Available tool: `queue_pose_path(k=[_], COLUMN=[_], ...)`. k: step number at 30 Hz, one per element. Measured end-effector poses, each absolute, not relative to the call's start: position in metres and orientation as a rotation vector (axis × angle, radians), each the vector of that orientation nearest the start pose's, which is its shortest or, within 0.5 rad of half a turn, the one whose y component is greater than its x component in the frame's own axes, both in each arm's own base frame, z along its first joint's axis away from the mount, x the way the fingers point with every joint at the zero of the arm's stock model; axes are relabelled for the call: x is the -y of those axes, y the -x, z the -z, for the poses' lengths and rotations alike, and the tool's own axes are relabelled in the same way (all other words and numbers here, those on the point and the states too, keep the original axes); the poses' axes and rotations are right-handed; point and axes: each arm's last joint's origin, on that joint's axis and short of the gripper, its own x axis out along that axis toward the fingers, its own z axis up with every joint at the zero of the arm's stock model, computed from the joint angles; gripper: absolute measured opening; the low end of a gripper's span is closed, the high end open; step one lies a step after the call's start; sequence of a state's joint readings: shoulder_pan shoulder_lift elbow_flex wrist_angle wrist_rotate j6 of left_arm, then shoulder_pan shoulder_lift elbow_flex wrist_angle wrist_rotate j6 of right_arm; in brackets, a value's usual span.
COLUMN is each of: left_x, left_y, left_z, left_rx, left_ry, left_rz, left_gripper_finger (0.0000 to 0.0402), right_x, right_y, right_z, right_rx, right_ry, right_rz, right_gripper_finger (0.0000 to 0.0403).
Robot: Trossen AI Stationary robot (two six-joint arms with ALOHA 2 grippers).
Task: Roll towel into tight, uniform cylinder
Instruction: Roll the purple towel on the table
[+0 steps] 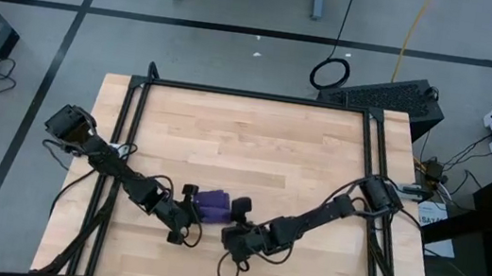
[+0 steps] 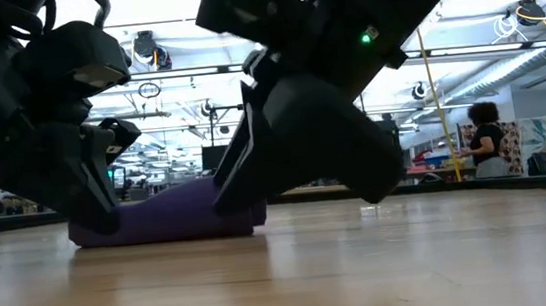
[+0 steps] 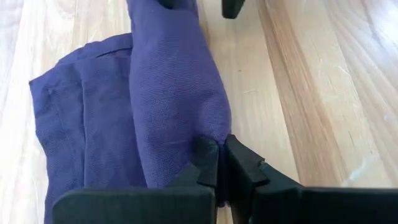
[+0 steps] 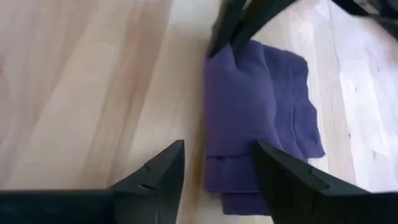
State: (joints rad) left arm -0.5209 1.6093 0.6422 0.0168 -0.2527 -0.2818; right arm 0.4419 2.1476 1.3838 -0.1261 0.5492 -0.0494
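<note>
Wooden table under 2 arms, with purple towel partly rolled near its front edge, loose flat layers beside the roll. Left gripper at towel's left end, pinched shut on towel's rolled edge. Right gripper at towel's right end, spread wide, gripping nothing

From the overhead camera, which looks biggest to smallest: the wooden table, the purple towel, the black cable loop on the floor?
1. Wooden table, by far the largest.
2. and 3. Purple towel and cable loop look about alike; the loop lies lower on the floor, farther from the camera, so no ranking.
</note>
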Motion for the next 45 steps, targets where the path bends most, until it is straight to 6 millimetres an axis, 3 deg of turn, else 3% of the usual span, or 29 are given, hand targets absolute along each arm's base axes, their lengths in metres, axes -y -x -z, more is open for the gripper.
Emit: queue_pose_path(k=[6, 11, 18, 28, 34, 37, 45], left_x=[0.130, 0.130, 0.130, 0.134, 0.150, 0.159, 0.173], left_y=[-0.241, -0.241, -0.241, -0.237, -0.222, -0.215, -0.215], left_z=[-0.122, -0.122, -0.122, -0.131, -0.159, -0.166, -0.137], left_rx=[-0.906, -0.907, -0.906, -0.875, -0.721, -0.638, -0.664], left_ry=[-0.104, -0.105, -0.104, -0.085, -0.138, -0.202, -0.336], left_rz=[0.126, 0.128, 0.127, 0.109, 0.112, 0.070, 0.037], left_gripper_finger=[0.0013, 0.0015, 0.0016, 0.0037, 0.0100, 0.0130, 0.0187], right_x=[-0.178, -0.166, -0.147, -0.129, -0.115, -0.104, -0.088], right_y=[-0.402, -0.406, -0.414, -0.422, -0.426, -0.428, -0.430], right_z=[-0.127, -0.125, -0.123, -0.124, -0.124, -0.123, -0.122], right_rx=[-0.781, -0.818, -0.869, -0.919, -0.962, -0.992, -1.033], right_ry=[0.530, 0.490, 0.306, -0.023, -0.201, -0.319, -0.504], right_rz=[0.109, 0.094, 0.021, -0.105, -0.179, -0.190, -0.183], right_gripper_finger=[0.0239, 0.0269, 0.0206, 0.0034, 0.0034, 0.0055, 0.0053])
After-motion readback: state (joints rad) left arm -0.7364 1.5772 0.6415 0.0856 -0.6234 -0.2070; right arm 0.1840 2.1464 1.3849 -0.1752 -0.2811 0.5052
